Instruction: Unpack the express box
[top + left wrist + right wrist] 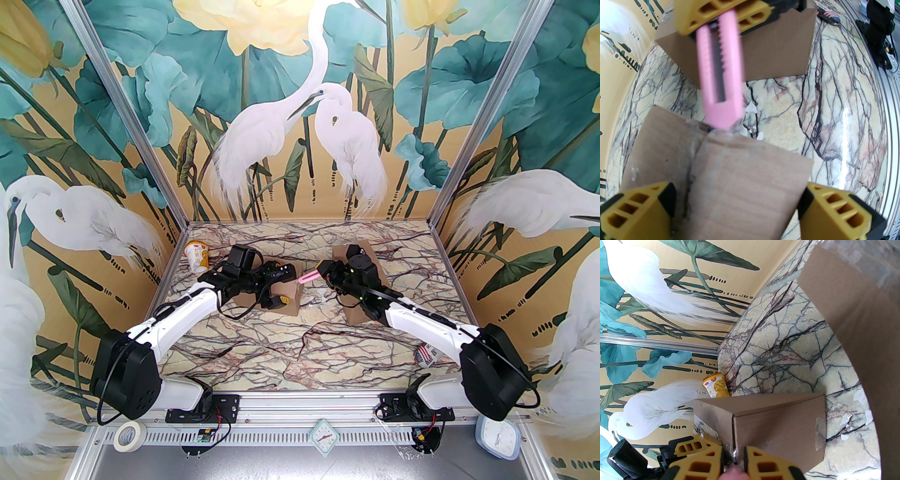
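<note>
We see the left gripper (737, 189) spread astride the box (745, 178), right gripper (733, 459) pinching a pink knife (721, 82), tip at the seam.

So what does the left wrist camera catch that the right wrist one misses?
Left wrist camera: the pink knife at full length, its tip at the taped seam of the cardboard box. The left tool stands open either side of that box, with a flag-patterned item off in the corner. Right wrist camera: a yellow cup against the painted wall. Both: the cardboard box, a second box, the marble table and the right tool shut on the knife.
</note>
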`<action>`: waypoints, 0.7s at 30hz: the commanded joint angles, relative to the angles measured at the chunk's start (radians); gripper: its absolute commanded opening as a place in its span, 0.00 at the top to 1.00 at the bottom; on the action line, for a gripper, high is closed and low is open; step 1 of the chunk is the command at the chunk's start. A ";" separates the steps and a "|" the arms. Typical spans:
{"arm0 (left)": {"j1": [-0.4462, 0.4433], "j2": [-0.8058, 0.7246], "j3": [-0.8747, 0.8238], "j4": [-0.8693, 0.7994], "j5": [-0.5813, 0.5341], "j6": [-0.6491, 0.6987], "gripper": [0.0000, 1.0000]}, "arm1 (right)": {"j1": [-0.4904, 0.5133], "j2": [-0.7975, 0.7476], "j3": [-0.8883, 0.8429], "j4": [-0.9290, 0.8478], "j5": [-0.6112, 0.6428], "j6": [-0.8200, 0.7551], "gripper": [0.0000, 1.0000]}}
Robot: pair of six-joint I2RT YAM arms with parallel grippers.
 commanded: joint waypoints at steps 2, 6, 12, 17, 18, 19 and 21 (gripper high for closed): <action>0.045 0.026 0.027 0.027 -0.030 -0.053 0.13 | 0.000 -0.059 -0.042 -0.021 -0.092 -0.018 1.00; 0.049 0.023 0.019 0.022 0.001 -0.039 0.12 | -0.003 -0.069 -0.045 -0.028 -0.101 -0.029 1.00; 0.047 -0.017 -0.009 0.009 0.047 -0.006 0.10 | -0.036 -0.118 -0.052 -0.043 -0.038 -0.044 1.00; 0.028 -0.063 -0.053 -0.014 0.033 0.036 0.09 | -0.078 -0.215 -0.078 -0.055 0.072 -0.062 1.00; 0.023 -0.073 -0.060 -0.014 0.023 0.031 0.08 | -0.084 -0.223 -0.071 -0.067 0.084 -0.071 1.00; 0.020 -0.078 -0.063 -0.013 0.015 0.020 0.08 | -0.089 -0.224 -0.062 -0.080 0.081 -0.082 1.00; 0.020 -0.090 -0.065 -0.015 -0.014 -0.012 0.07 | -0.088 -0.213 -0.008 -0.143 0.063 -0.127 1.00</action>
